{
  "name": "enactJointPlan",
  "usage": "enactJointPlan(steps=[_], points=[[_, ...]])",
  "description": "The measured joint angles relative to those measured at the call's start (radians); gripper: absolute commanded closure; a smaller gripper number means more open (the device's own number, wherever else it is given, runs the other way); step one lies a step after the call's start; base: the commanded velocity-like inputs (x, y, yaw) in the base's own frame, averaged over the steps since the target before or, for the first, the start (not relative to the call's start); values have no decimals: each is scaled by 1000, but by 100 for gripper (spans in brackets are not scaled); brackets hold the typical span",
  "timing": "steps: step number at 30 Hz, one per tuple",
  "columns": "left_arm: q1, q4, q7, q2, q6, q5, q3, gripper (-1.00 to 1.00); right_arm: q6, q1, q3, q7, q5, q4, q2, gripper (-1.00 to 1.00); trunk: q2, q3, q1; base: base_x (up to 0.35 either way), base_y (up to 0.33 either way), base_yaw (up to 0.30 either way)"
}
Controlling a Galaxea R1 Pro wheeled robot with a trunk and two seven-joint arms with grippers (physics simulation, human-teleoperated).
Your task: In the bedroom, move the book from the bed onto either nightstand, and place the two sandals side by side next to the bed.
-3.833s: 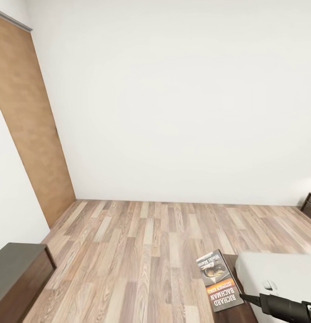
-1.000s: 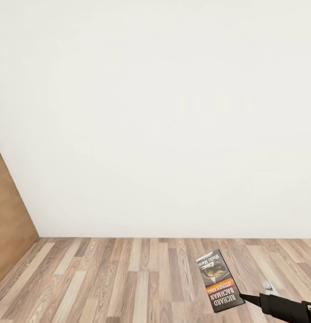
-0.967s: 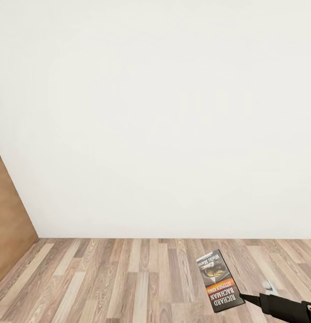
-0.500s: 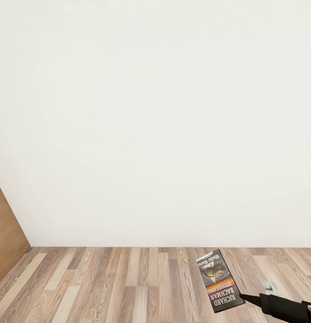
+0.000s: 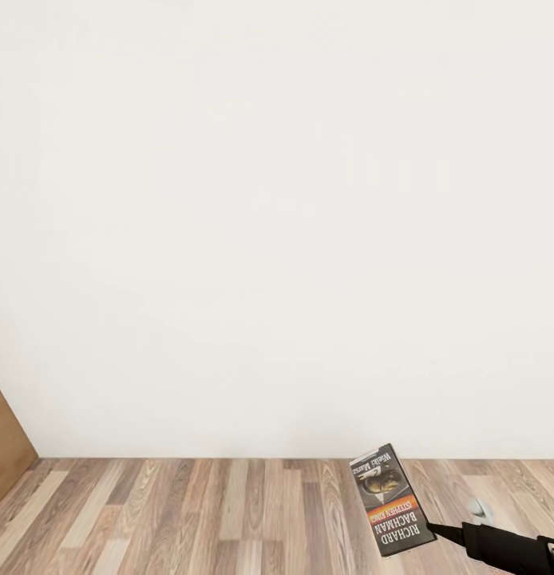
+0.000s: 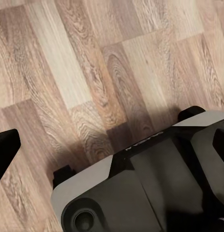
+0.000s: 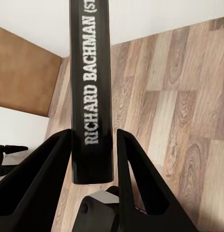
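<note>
The book [image 5: 393,499], a thin paperback with an orange band and "RICHARD BACHMAN" lettering, hangs above the wood floor at the head view's lower right. My right gripper [image 5: 433,528] is shut on its lower edge. In the right wrist view the black spine of the book [image 7: 91,87] stands clamped between the two fingers of the right gripper [image 7: 92,134]. My left gripper [image 6: 112,145] points down at the floor, its fingers spread wide with nothing between them. The bed, nightstand and sandals are out of view.
A plain white wall [image 5: 277,224] stands close ahead, meeting the brown wood-plank floor [image 5: 189,511]. A brown door panel [image 5: 5,447] shows at the far left. Under the left arm lies my own grey and black base [image 6: 155,188].
The whole view has shifted: the door has slid towards the left edge and the floor line sits lower, so the camera moved. The book and right gripper keep the same pose.
</note>
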Motion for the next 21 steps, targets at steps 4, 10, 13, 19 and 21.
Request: enactJointPlan(steps=[4,10,13,19,21], points=[[0,0,0,0,0,0,0,-100,0,0,-3,0,0,0,0,100,0,0,0,120,0,-18],[0,0,0,0,0,0,0,-100,0,0,-4,0,0,-1,0,100,0,-3,1,19,0,-170],[0,0,0,0,0,0,0,-100,0,0,-3,0,0,-1,0,100,0,-6,1,3,0,-223],[0,0,0,0,0,0,0,-100,0,0,-2,0,1,-1,0,100,0,-11,1,10,0,-231],[0,0,0,0,0,0,0,-100,0,0,-1,0,1,0,0,100,0,-12,0,174,0,-232]])
